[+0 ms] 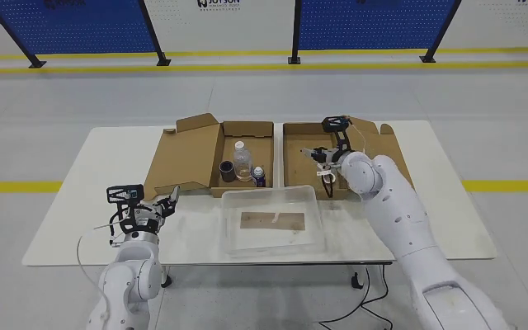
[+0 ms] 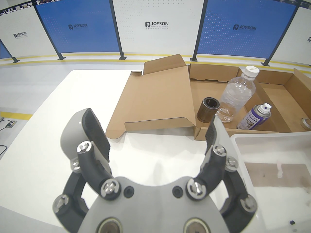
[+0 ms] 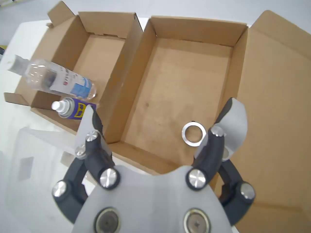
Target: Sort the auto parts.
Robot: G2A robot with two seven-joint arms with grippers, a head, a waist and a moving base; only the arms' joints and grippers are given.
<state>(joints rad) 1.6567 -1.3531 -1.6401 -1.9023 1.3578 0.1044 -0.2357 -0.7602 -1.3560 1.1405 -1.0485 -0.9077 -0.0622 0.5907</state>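
Desk (image 1: pixel 107 173): 2 cardboard boxes along far edge, clear bin (image 1: pixel 247 202) at near edge; left box (image 1: pixel 247 129) holds bottle (image 2: pixel 235 98), spray can (image 2: pixel 255 117), dark sleeve (image 2: pixel 208 109); right claw (image 3: pixel 160 104) released, empty, above near wall of right box (image 3: pixel 194 30); left claw (image 2: pixel 151 113) spread, empty, near desk's left near corner; metal ring (image 3: pixel 194 144) flat on right box floor (round, no long axis), just beside 1 right-claw finger; right arm nearer. Gap between ring and finger unclear; dark speck (image 2: pixel 292 222) in bin too small to name.
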